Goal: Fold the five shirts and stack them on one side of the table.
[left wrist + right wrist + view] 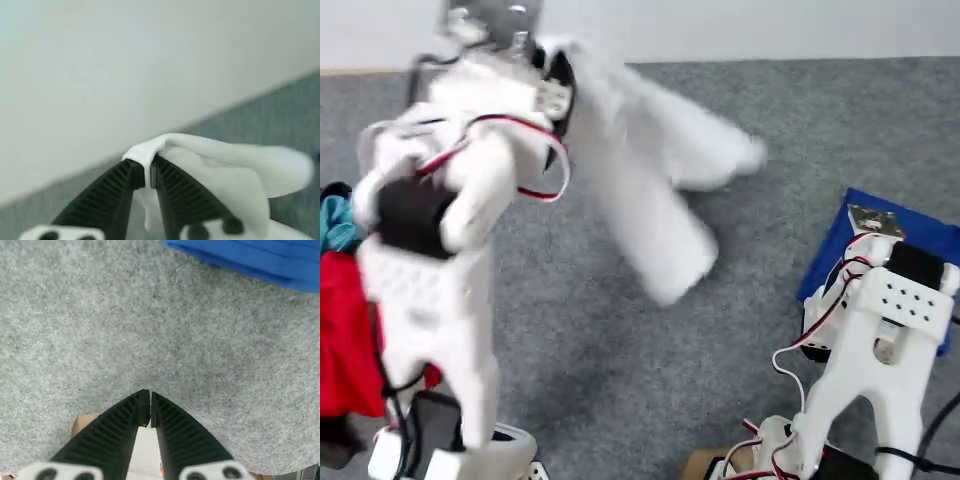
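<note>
White shirt [650,190] hangs in the air, pinched tight at one edge by the left gripper [147,172], its long body trailing toward the middle of the table [620,380], well apart from the right gripper [150,405], closed on nothing, near the blue shirt [260,260].

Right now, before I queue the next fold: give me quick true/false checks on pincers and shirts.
1. The left pincer is shut on the white shirt. True.
2. The white shirt lies flat on the table. False: it hangs lifted from the left pincer.
3. The right pincer grips the blue shirt. False: it is shut on nothing, over bare grey table, and the blue shirt lies apart from it.
4. A red shirt sits on the table's left side. True.
</note>
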Motion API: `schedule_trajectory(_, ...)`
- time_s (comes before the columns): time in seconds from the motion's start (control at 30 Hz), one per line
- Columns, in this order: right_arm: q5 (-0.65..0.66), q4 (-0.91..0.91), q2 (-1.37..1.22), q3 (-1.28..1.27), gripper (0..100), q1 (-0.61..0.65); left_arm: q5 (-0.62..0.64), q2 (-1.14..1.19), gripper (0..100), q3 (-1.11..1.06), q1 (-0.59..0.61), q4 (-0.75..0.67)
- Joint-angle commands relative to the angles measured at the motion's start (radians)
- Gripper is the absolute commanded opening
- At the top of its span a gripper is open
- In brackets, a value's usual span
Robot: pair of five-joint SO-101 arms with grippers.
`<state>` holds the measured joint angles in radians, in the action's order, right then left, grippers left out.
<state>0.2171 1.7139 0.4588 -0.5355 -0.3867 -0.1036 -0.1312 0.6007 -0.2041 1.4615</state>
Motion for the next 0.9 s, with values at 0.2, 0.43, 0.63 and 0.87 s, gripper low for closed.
schedule_trajectory(0.2, 0.011, 0.002, 0.025, 0.008, 0.9, -0.005, -0.114, 0.213, 0, -0.575, 0.299, -0.092)
schedule_trajectory(0.43, 0.049, 0.002, 0.025, 0.011, 0.9, 0.041, -0.210, 0.347, 8, -0.641, 0.551, -0.157)
schedule_trajectory(0.63, 0.060, 0.002, 0.025, 0.063, 1.1, 0.194, -0.226, 0.331, 18, -0.595, 0.614, -0.103)
schedule_trajectory(0.87, 0.060, -0.070, 0.022, 0.270, 12.8, 0.374, -0.256, 0.137, 18, -0.509, 0.562, 0.080)
